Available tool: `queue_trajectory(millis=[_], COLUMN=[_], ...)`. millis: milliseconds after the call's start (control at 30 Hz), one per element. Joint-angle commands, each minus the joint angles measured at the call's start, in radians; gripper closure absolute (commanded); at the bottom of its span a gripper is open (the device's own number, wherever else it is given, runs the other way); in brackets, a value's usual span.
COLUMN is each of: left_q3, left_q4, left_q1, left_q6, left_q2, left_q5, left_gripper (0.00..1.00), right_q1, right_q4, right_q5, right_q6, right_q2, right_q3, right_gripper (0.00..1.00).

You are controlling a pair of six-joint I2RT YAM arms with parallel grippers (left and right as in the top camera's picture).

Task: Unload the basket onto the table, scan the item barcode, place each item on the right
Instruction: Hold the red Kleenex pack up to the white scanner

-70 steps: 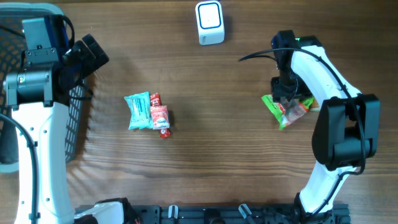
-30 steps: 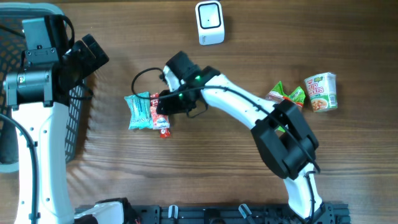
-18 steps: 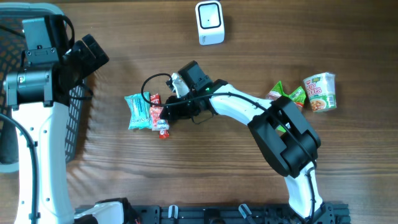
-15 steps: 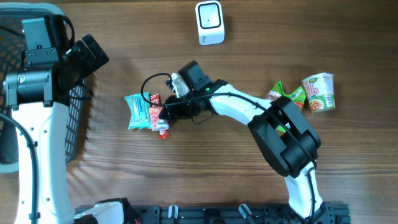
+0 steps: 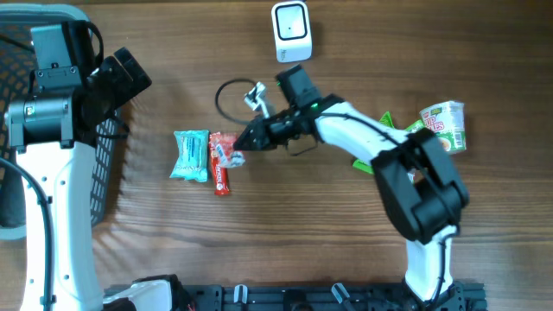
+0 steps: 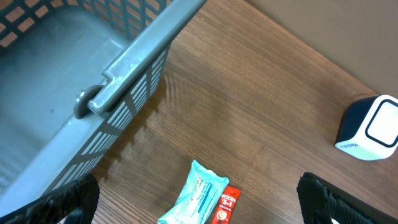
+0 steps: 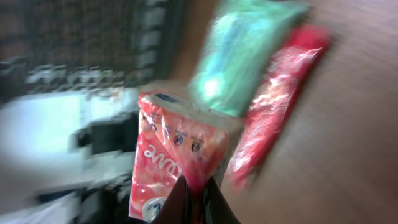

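Observation:
My right gripper (image 5: pixel 244 141) is shut on the edge of a red-pink snack pouch (image 5: pixel 227 155), held just above the table. In the right wrist view the pouch (image 7: pixel 177 165) hangs pinched between my closed jaws (image 7: pixel 196 194). Below it lie a teal wipes packet (image 5: pixel 188 155) and a red coffee stick (image 5: pixel 220 178). The white barcode scanner (image 5: pixel 291 32) stands at the back centre. My left gripper (image 5: pixel 130 73) hovers open by the basket; in its wrist view its gripper (image 6: pixel 198 208) is spread wide over the teal packet (image 6: pixel 194 198) and coffee stick (image 6: pixel 225 206).
A grey mesh basket (image 5: pixel 22 52) stands at the far left, its rim (image 6: pixel 134 59) in the left wrist view. A cup of noodles (image 5: pixel 445 125) and a green snack bag (image 5: pixel 386 123) lie at the right. The scanner (image 6: pixel 373 127) also shows from the left wrist.
My right gripper closed on the red-pink pouch and drew it up and to the right, off the pile. The teal packet and coffee stick shifted slightly. The left arm stayed still.

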Motion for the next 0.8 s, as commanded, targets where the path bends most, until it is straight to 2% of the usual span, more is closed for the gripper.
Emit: queue_trajectory(millis=[0,67,100,200,300,400,667,767], left_q3=[0.009,0.009,0.009,0.009,0.009,0.009,0.009,0.009], left_q4=[0.002,0.002,0.002,0.002,0.002,0.002,0.002,0.002], left_q1=[0.006,0.006,0.006,0.006,0.006,0.006,0.006,0.006], left_q6=[0.008,0.008,0.008,0.008,0.008,0.008,0.008,0.008], left_q2=[-0.008,-0.008,-0.008,-0.008,-0.008,-0.008,-0.008,-0.008], left_q5=[0.002,0.001,0.002,0.002,0.002,0.002,0.002,0.002], left_gripper=[0.0,0.0,0.0,0.0,0.0,0.0,0.0,0.0], right_q1=[-0.105,-0.185,-0.248,-0.336,-0.426,-0.476,-0.476,-0.476], right_q4=[-0.141,-0.377,-0.558,-0.843,-1.248,-1.278,-1.278,-1.278], right_q5=[-0.388,-0.519,-0.533,-0.533,-0.526,-0.477,-0.452,-0.436], right_q6=[-0.251,-0.51,-0.69,-0.941,-1.333,-1.329,-1.238,-1.224], right_q2=[-0.088,-0.098,-0.098,-0.098,-0.124,-0.204,-0.405,-0.425], right_q3=[-0.007,-0.007,-0.007,-0.007,-0.007,-0.01,-0.01,-0.01], right_gripper=[0.96,0.96,0.96,0.96,0.96,0.96,0.96,0.96])
